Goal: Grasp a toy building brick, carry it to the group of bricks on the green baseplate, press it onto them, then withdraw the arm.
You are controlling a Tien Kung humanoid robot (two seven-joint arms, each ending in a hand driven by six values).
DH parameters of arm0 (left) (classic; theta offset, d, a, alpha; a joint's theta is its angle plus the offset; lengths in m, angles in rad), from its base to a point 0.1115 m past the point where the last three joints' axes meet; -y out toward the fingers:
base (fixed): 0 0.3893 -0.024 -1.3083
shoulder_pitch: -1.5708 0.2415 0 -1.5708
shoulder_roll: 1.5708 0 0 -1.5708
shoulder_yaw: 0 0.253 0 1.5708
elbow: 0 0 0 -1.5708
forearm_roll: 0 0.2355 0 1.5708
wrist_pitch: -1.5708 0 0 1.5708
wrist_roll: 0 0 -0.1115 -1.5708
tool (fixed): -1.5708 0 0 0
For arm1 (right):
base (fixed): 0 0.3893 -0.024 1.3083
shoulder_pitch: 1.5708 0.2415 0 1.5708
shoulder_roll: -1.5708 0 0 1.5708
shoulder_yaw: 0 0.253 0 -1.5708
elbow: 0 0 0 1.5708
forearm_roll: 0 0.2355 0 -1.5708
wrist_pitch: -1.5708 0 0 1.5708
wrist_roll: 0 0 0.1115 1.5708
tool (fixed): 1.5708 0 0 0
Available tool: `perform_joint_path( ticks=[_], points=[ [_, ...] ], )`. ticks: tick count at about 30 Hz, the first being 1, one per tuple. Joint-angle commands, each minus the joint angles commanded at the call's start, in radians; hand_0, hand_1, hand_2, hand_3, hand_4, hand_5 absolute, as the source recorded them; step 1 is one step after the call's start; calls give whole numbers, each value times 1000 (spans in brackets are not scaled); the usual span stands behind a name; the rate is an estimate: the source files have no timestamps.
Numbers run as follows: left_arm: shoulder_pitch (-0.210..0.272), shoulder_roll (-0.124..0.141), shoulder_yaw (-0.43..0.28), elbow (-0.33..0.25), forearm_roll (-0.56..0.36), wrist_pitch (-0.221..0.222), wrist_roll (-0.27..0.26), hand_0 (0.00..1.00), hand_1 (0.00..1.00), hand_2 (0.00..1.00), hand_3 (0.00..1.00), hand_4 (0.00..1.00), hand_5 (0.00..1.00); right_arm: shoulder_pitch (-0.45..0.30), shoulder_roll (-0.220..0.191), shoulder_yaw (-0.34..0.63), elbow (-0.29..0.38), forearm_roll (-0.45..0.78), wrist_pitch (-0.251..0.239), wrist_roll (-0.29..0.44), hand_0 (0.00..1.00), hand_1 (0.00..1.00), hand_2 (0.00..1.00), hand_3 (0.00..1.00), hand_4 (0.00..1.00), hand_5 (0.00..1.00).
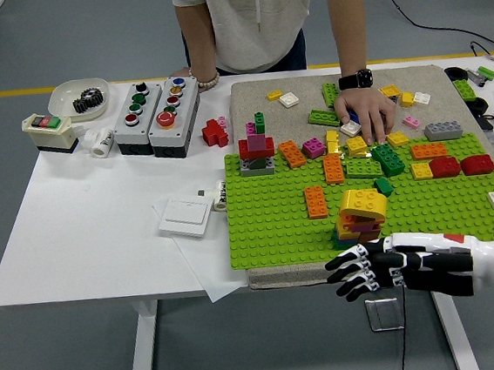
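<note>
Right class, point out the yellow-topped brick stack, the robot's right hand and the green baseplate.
yellow-topped brick stack [361, 215], head view, on its yellow top brick
right hand [369, 267], head view, middle of the hand
green baseplate [268, 227], head view, bare studs left of the stack

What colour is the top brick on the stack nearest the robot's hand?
Yellow: the top brick of the stack, clearest in the head view.
</note>
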Motion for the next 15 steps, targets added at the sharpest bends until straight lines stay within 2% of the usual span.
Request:
perform_joint_path(
  ticks=[8, 15],
  points=[
    [-3, -1, 0, 0, -1, 0, 1, 753, 752, 726, 585, 643, 664, 9, 9, -51, 0, -93, -42, 30, 866, 838, 861, 853, 974, 830],
    [-5, -1, 3, 0, -5, 0, -1, 755, 751, 726, 585, 643, 664, 30, 16, -73, 0, -166, -104, 69, 869, 848, 867, 855, 976, 829]
  ],
)
